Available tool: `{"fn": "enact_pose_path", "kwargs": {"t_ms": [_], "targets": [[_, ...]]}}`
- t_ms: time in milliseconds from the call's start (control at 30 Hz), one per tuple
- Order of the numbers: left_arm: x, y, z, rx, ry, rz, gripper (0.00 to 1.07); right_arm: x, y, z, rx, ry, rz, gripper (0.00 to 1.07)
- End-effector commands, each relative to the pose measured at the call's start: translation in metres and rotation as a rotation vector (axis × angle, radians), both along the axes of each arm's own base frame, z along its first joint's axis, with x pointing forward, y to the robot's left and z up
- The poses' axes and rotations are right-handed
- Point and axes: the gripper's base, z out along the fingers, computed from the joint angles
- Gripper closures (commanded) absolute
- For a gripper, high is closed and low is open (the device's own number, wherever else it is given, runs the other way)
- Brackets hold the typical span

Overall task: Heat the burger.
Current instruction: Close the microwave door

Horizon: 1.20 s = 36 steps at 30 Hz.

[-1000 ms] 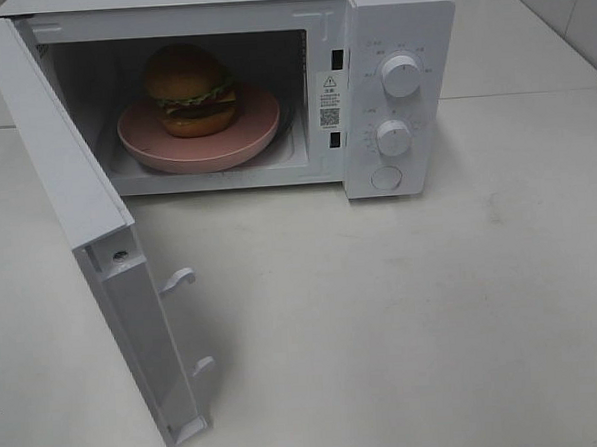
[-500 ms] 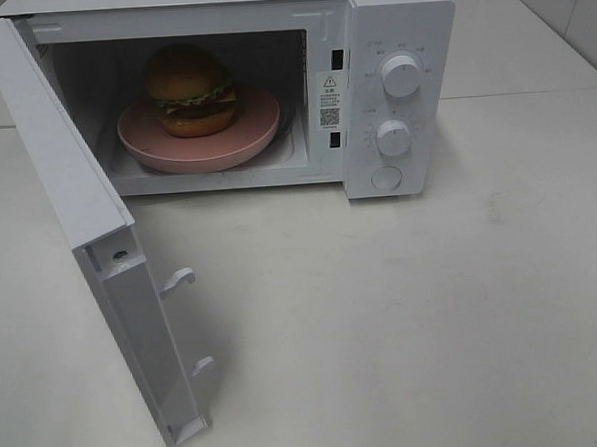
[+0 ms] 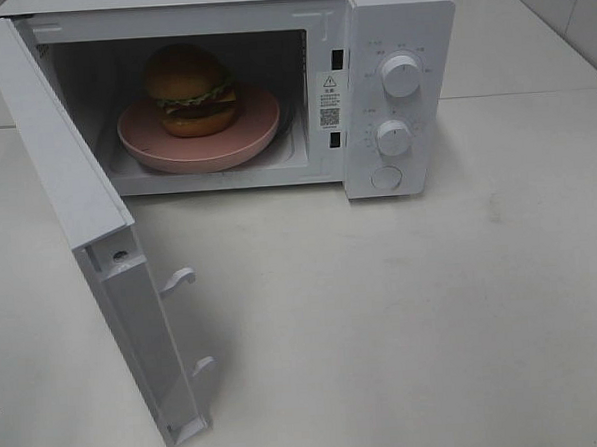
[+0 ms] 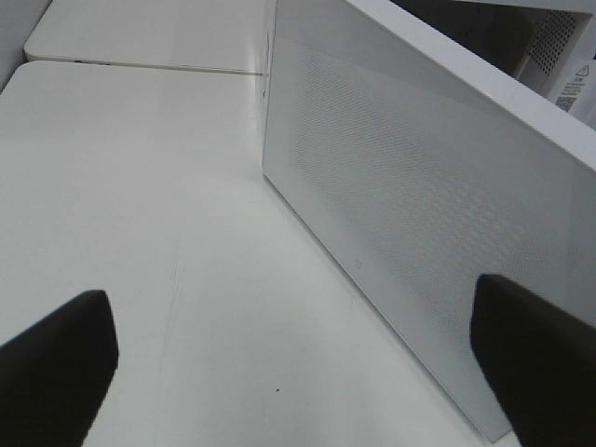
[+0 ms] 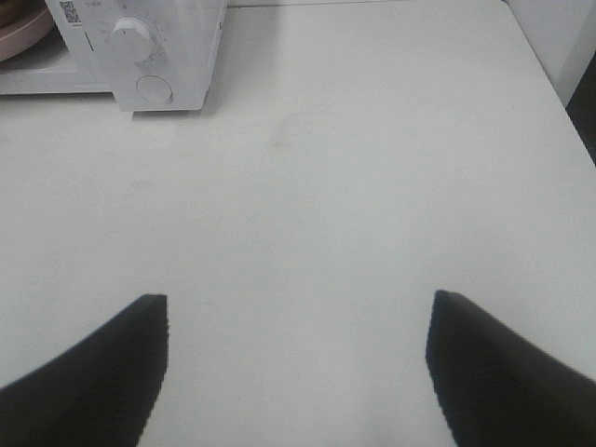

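Resting on the pink plate [image 3: 259, 135], the burger [image 3: 191, 89] sits inside the white microwave [image 3: 398, 18], whose door [image 3: 66, 186] stands swung wide open over the tabletop [image 3: 434, 317]. Fingers of the left gripper [image 4: 289, 293] are spread apart, gripping nothing, near the door's outer face. Fingers of the right gripper [image 5: 298, 298] are likewise apart, gripping nothing, above the tabletop, well apart from the microwave.

Nothing here can be read as words. On the microwave [image 3: 398, 23], on the front frame just right of the cavity, a white sticker [image 3: 329, 100] carries a warning triangle at its top, then lines of print too small to read, then a QR code [image 5: 70, 9]. Tiny markings ring the upper dial [image 3: 401, 75] and the lower dial [image 3: 393, 137] on the right-hand panel, and they are equally illegible.
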Motion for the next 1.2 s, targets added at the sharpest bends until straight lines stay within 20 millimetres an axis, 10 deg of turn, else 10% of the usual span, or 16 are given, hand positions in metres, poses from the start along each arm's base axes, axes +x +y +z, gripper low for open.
{"fn": "enact_pose_path", "kwargs": {"t_ms": [33, 467, 800, 1200], "targets": [[0.006, 0.0, 0.005, -0.018, -0.019, -0.002, 0.24, -0.004, 0.0, 0.001, -0.007, -0.035, 0.003, 0.32], [0.065, 0.006, 0.012, -0.038, -0.027, 0.044, 1.07, -0.004, 0.0, 0.001, -0.007, -0.035, 0.003, 0.32], [0.128, 0.012, -0.013, 0.016, -0.099, 0.065, 1.07, -0.004, 0.0, 0.001, -0.007, -0.035, 0.003, 0.32], [0.146, -0.013, -0.075, 0.115, -0.29, -0.052, 1.07, -0.004, 0.0, 0.001, -0.007, -0.035, 0.003, 0.32]]}}
